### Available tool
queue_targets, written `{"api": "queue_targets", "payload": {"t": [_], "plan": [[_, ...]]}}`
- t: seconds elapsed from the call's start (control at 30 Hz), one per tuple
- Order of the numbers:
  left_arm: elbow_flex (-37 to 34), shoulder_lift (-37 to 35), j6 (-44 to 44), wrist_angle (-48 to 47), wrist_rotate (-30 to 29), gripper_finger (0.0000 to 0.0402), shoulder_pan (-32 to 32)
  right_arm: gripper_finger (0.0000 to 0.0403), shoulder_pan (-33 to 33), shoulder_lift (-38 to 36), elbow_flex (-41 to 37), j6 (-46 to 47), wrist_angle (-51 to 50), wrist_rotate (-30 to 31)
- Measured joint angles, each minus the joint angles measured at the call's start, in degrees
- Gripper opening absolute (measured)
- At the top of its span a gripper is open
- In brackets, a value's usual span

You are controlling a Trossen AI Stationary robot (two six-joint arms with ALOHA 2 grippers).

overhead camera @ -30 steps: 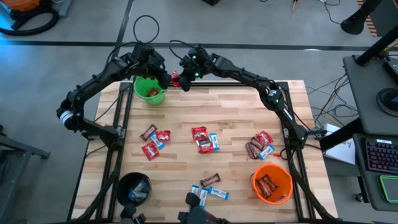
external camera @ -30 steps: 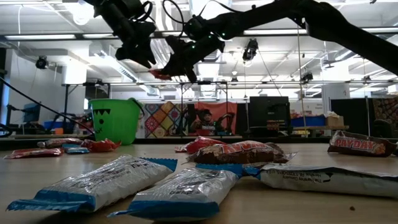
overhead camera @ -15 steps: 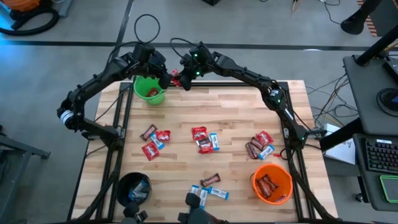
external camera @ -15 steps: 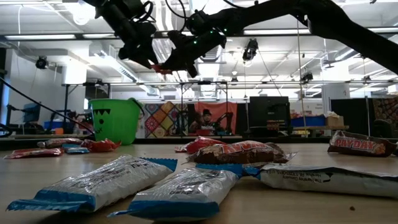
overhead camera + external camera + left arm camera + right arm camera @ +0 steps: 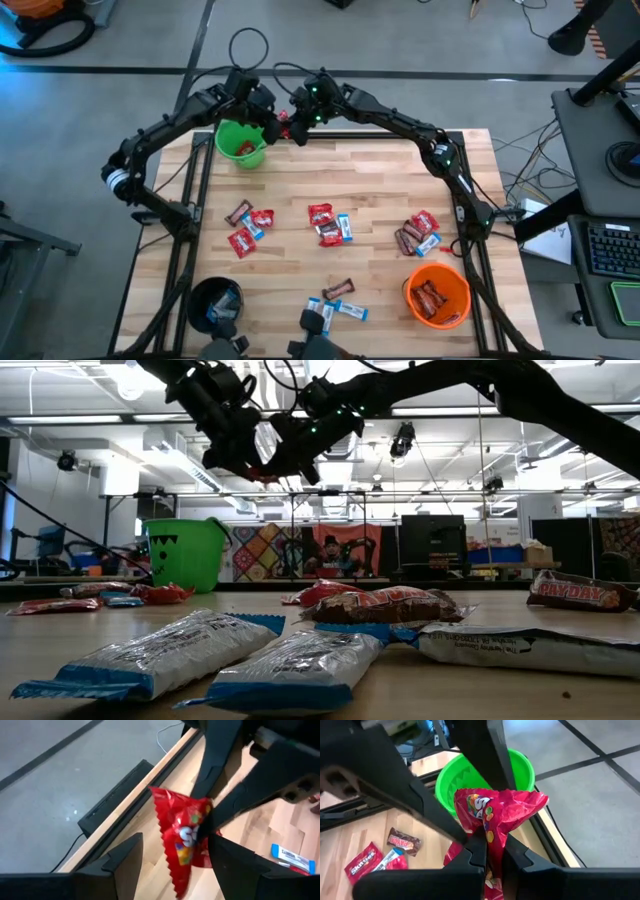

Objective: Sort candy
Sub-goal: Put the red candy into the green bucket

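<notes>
2 grippers meet above the table's far edge, beside the green bucket (image 5: 240, 142). The left gripper (image 5: 172, 865), jaws now spread wide, has moved in to straddle the red packet (image 5: 182, 836), which hangs clenched in the right gripper (image 5: 492, 854). A handover looks imminent; other candy (image 5: 328, 224) remains unsorted mid-table.

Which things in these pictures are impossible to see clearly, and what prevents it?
- Black bucket, high view: its contents are too small to identify.
- Green bucket, high view: the left gripper covers part of its rim.
- Red packet, right wrist view: the right gripper hides its lower part.
</notes>
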Motion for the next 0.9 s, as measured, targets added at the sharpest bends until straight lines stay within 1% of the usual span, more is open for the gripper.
{"api": "queue_targets", "payload": {"t": [0.23, 0.43, 0.9], "plan": [[4.12, 0.01, 2.82, -3.62, 0.00, 0.0165, 0.13, 0.0013, 0.14, 0.00, 0.00, 0.00, -0.65, -0.01], [2.96, 0.01, 2.62, -3.90, 0.00, 0.0137, 0.15, 0.0013, 0.12, -0.07, 0.00, 0.00, -1.24, -0.01], [2.54, 0.01, 2.60, -3.17, 0.09, 0.0130, 0.15, 0.0013, 1.35, -0.65, 0.00, -1.00, -1.60, 0.48]]}}
